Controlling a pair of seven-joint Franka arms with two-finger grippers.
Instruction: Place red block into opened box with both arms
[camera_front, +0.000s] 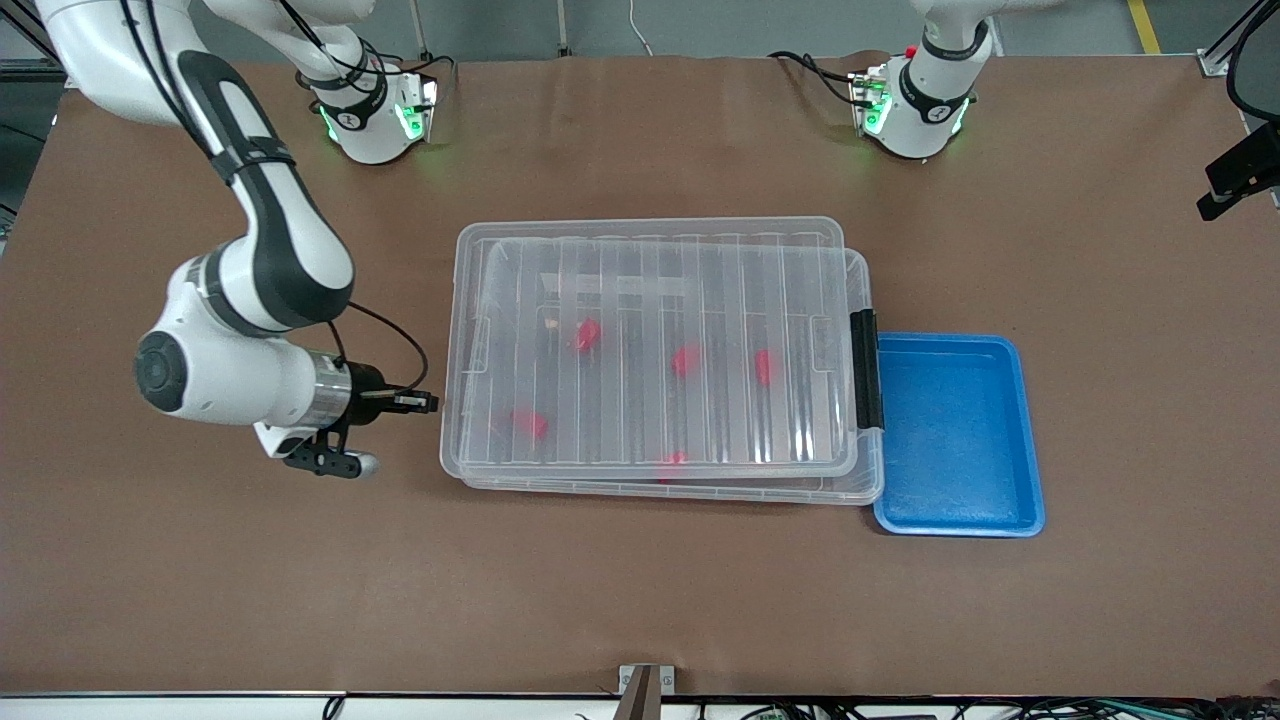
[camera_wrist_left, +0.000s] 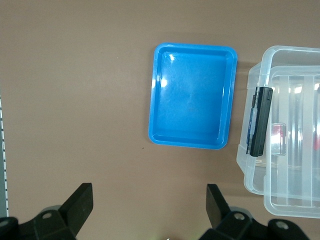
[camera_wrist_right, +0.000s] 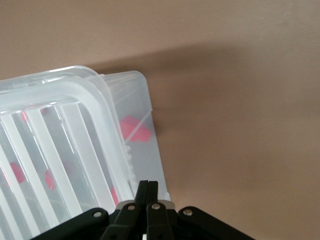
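- Writing and labels: none could be read on any item; a pale patch showed through the lid (camera_front: 650, 345) toward the robots' side, too faint to make out.
- Box (camera_front: 868, 478): large, shallow, clear plastic, at the middle of the brown surface (camera_front: 640, 600). The ribbed clear lid lay on it slightly askew, shifted toward the robots and toward the right arm's end, so the box rim showed along the edge nearest the front camera. A black latch (camera_front: 865, 370) sat on the end facing the left arm's end.
- Contents of box: five red blocks seen through the lid. One red block (camera_front: 586, 336) lay toward the robots' side; another (camera_front: 686, 360) near the middle; a third (camera_front: 764, 366) nearer the latch; a fourth (camera_front: 531, 424) toward the right arm's end; a fifth (camera_front: 673, 461) at the edge nearest the front camera.
- Blue tray (camera_front: 1030, 440): shallow, rectangular, just beside the box at the latch end, holding nothing.
- Right gripper (camera_front: 428, 402): well above the surface, near the box end toward the right arm's end, its fingers pressed together and gripping nothing; its tip pointed mostly down.
- Left gripper (camera_wrist_left: 150, 205): partly seen from the front camera; its own wrist camera showed it high above the surface, fingers spread wide and empty, with the blue tray (camera_wrist_left: 192, 95) and the latch end of the box (camera_wrist_left: 280, 190) below.
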